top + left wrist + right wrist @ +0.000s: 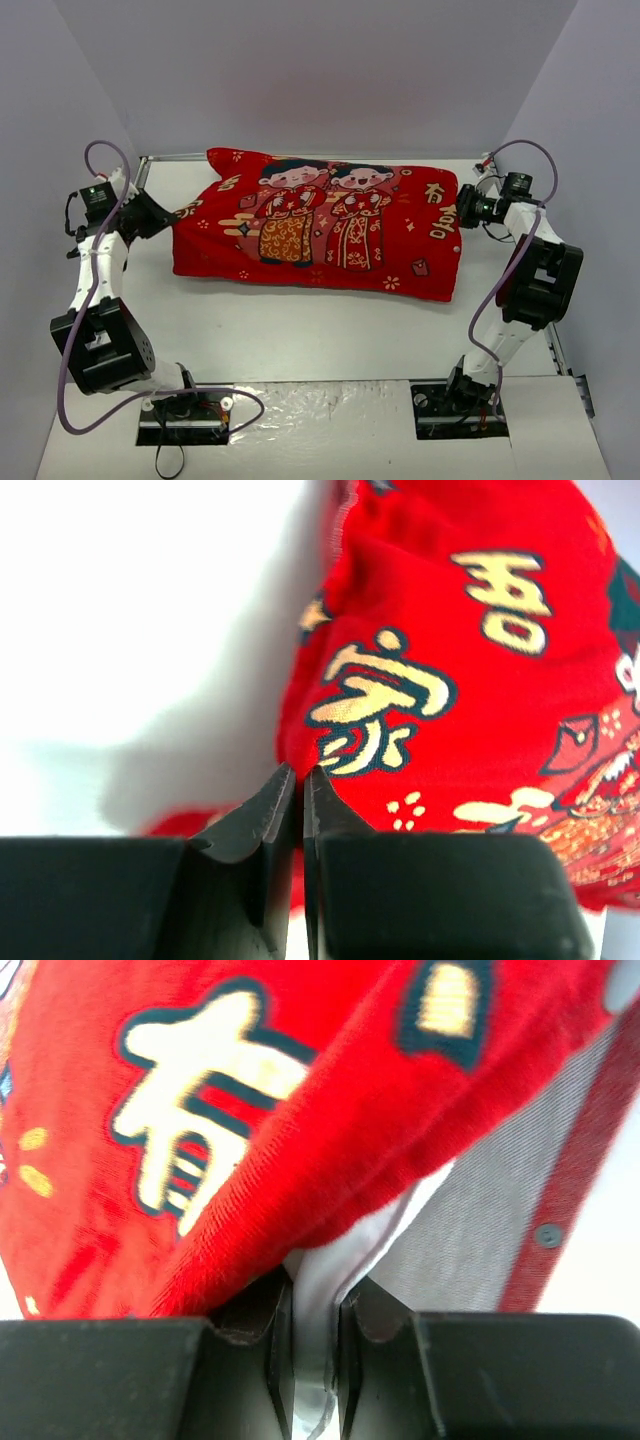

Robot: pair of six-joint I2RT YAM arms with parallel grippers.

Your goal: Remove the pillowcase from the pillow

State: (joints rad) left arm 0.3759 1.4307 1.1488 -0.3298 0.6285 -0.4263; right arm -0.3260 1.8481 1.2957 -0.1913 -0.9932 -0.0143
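Note:
The red pillowcase [320, 225] with two cartoon figures lies across the middle of the table, stuffed full. My left gripper [172, 215] is at its left end. In the left wrist view its jaws [300, 772] are pressed together, with a thin sliver of the pillowcase [450, 680] between the tips. My right gripper [462, 207] is at the right end. There its jaws [320, 1278] are shut on a fold of the white pillow [345, 1250], which pokes out under the red pillowcase [250, 1110]. The rest of the pillow is hidden inside.
The pillowcase's grey inner lining [480, 1210] shows at the open end, with a red band and a small button [547, 1235]. White walls enclose the table on three sides. A crinkled shiny sheet [320, 410] lies between the two arm bases.

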